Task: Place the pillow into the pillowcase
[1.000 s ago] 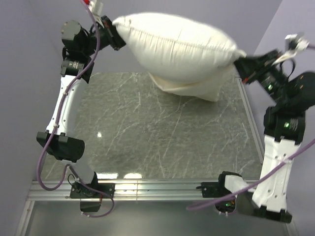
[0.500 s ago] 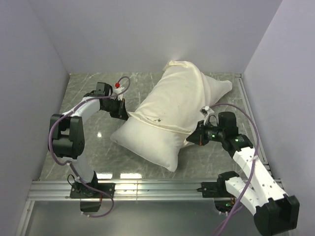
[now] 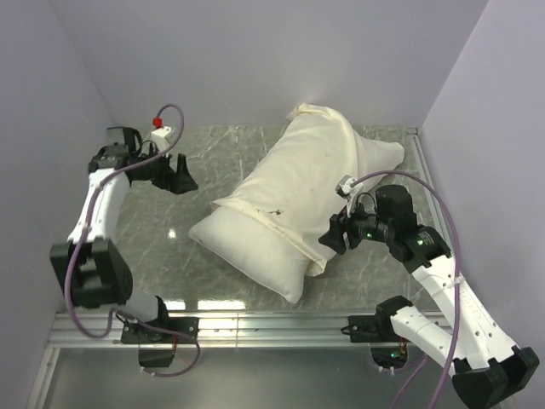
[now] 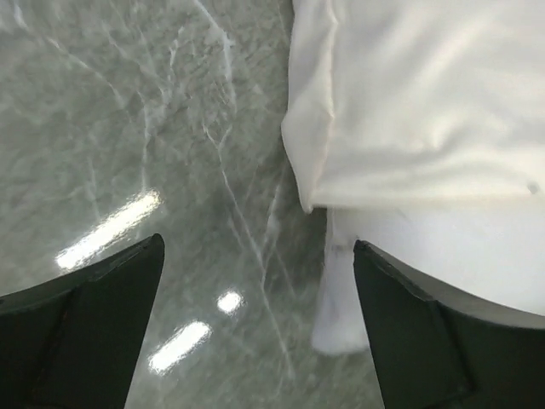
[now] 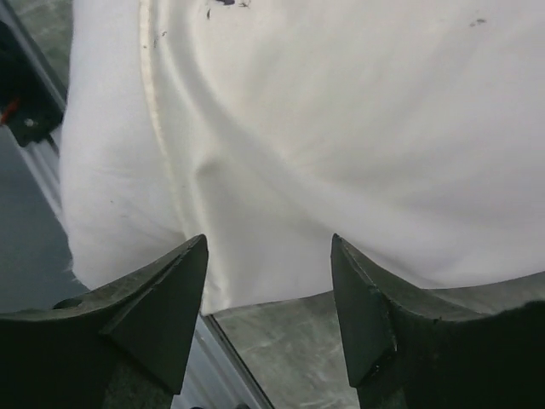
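Marble table (image 3: 196, 162), pillow (image 3: 251, 251) protruding from pillowcase (image 3: 319, 166)

No readable txt, labels, brands or nos. anywhere I can see, incl. on my arms. Nothing legible in any view.

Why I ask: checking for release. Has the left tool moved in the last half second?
Yes. The left tool moved left, off the pillowcase edge toward the left wall; it's open.
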`<state>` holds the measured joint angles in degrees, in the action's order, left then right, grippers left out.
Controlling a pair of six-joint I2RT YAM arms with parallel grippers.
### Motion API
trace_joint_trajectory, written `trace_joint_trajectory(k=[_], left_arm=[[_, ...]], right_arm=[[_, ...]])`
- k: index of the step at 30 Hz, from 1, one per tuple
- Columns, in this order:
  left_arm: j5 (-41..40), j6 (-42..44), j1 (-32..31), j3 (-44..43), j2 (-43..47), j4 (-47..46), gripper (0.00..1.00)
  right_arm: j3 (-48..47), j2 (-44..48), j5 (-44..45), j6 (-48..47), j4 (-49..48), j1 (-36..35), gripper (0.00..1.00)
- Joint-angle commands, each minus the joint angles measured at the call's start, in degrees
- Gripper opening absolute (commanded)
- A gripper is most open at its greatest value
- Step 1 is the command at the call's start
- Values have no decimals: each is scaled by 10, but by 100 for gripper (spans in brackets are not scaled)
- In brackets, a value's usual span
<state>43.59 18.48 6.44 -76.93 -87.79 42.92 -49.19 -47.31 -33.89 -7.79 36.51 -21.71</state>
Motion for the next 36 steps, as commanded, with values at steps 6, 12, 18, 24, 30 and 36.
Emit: trace_joint_trajectory(k=[6, 12, 18, 24, 30, 36], left_arm=[[28, 168, -123, 122, 261, 9, 99], [-102, 150, -309, 343, 418, -179, 99], [-268, 150, -487, 475, 456, -342, 99], [-429, 132, -636, 493, 294, -598, 60], [-479, -34, -605, 374, 141, -659, 0], [-506, -179, -590, 290, 91, -633, 0]], right_arm=[[-22, -45, 47, -67, 22, -57, 67], [-22, -87, -1, -78, 11, -106, 72], [-2, -127, -3, -90, 5, -150, 47], [-67, -175, -65, -102, 36, -173, 0], [-162, -185, -231, -120, 121, -182, 0], [-198, -160, -262, -152, 202, -181, 0]])
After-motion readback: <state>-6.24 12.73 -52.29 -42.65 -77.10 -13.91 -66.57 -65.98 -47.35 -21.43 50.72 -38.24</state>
